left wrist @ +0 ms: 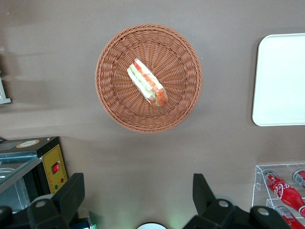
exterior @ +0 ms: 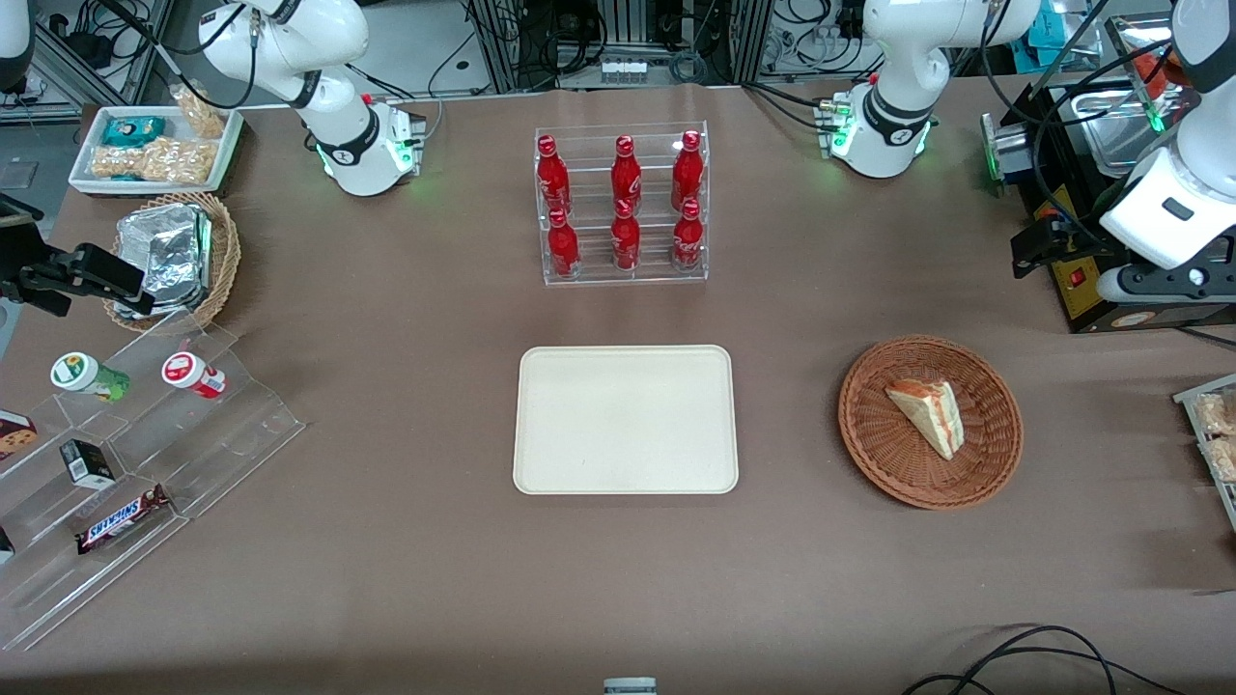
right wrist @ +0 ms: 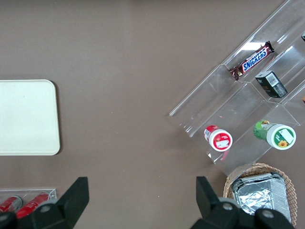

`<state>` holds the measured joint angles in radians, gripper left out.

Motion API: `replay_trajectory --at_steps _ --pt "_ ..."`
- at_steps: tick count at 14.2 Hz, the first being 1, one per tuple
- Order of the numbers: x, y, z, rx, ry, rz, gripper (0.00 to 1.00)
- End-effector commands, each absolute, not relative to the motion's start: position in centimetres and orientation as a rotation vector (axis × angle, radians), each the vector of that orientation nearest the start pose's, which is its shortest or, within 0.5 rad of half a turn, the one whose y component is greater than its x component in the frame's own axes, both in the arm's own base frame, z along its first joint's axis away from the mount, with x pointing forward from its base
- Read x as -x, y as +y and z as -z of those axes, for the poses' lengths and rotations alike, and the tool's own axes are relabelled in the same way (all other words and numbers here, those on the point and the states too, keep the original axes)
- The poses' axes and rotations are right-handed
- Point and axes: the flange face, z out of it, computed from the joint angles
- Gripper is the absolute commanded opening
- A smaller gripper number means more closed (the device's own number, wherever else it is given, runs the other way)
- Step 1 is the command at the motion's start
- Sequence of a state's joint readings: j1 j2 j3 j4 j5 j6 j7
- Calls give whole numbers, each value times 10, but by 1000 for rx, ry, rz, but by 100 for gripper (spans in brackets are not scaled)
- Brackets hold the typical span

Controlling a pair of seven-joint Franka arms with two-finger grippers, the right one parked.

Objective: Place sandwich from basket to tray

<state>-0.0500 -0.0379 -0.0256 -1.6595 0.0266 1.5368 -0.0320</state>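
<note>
The sandwich point(exterior: 929, 416) point(left wrist: 147, 83), a triangular white-bread wedge with red and green filling, lies in the round reddish-brown wicker basket point(exterior: 874, 444) point(left wrist: 114, 102) toward the working arm's end of the table. The cream rectangular tray point(exterior: 626, 420) point(left wrist: 281, 81) lies bare at the table's middle, beside the basket. My gripper point(exterior: 1041, 247) point(left wrist: 138, 191) hangs high above the table, farther from the front camera than the basket. It is open, with nothing between its black fingers point(left wrist: 72, 190). The basket and sandwich are well apart from it.
A clear rack of red bottles point(exterior: 623, 208) point(left wrist: 281, 186) stands farther from the front camera than the tray. A black-and-yellow box point(exterior: 1091, 290) point(left wrist: 53, 167) sits beneath my gripper. Toward the parked arm's end are a clear stepped stand point(exterior: 126, 463) and a tan basket of foil packs point(exterior: 174, 256).
</note>
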Motion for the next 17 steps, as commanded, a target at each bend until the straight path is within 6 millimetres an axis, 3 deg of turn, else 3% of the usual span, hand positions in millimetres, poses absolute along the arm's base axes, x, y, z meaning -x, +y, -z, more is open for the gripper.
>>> replay_trajectory --at_steps 1,12,15,17 --pt "-538 -39 -606 3118 69 -142 100" --pt "-535 -37 -600 3110 57 -206 100" --pt "-542 -35 -574 3105 48 -273 100" --pt "-560 -33 -534 3074 48 -361 100"
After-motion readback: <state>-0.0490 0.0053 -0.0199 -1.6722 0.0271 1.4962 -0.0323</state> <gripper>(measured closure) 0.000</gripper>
